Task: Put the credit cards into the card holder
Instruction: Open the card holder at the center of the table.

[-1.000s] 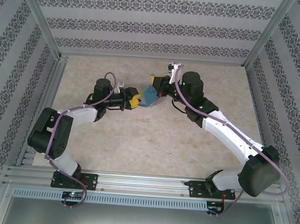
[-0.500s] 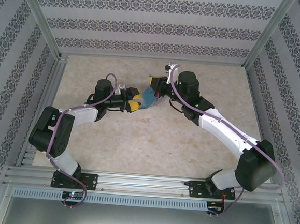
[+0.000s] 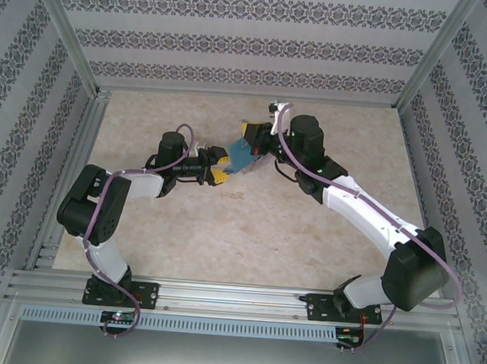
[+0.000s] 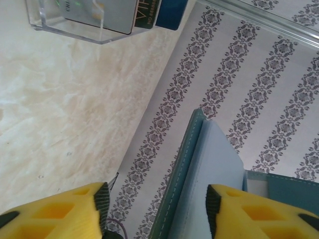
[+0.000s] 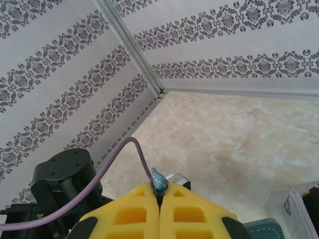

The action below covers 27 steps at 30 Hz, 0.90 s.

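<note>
Here's a lab robot cell: aluminium frame posts (image 3: 65,33) box in a marble-look tabletop (image 3: 222,239). Patterned wall panels (image 3: 254,44) close back and sides, with left arm (image 3: 134,182) and right arm (image 3: 367,217) bolted to the bottom rail (image 3: 234,298).

Words that can be read stand on one thing, a dark card (image 4: 107,12). It is seen in the left wrist view at the top edge, inside the clear plastic box (image 4: 60,31). Along its left side lies a grey card. On the dark card stand the large pale letters "VIP", turned sideways and partly cut by the edge of the picture. Beside them runs a line of much smaller capitals. It seems to begin with "NO", but the rest is too small to tell. Some faint marks on the left part of the grey card are too blurred to read.
</note>
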{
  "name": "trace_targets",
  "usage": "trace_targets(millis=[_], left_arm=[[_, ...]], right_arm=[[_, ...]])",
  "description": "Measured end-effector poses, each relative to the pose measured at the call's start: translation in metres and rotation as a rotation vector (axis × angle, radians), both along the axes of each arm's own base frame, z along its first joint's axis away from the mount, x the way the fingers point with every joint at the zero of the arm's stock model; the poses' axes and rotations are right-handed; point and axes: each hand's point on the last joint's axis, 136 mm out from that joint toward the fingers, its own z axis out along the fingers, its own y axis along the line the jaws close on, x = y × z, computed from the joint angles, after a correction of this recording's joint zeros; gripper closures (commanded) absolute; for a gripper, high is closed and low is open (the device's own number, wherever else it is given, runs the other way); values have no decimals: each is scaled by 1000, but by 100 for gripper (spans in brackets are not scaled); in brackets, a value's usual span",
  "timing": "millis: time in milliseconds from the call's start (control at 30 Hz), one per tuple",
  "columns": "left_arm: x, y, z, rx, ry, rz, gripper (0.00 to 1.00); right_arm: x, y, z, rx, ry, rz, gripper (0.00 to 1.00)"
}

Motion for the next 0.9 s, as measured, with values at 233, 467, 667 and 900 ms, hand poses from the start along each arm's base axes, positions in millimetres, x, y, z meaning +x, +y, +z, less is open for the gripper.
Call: trace_targets(millis=[233,467,667,900], left_arm=[[0,-1,5,-17,5,-5,85],[6,17,8,33,-43,27,100],[0,43,3,361,-150,93,100],[-39,56,-50,707,-242,169,100]], right_arm=[[4,3,-7,6,18,-1,100],[-6,-3,-38,-34,79,-1,100],[-32,-9,-115,-103,244,16,100],[-71,-8,-194,-181,469,44,72]])
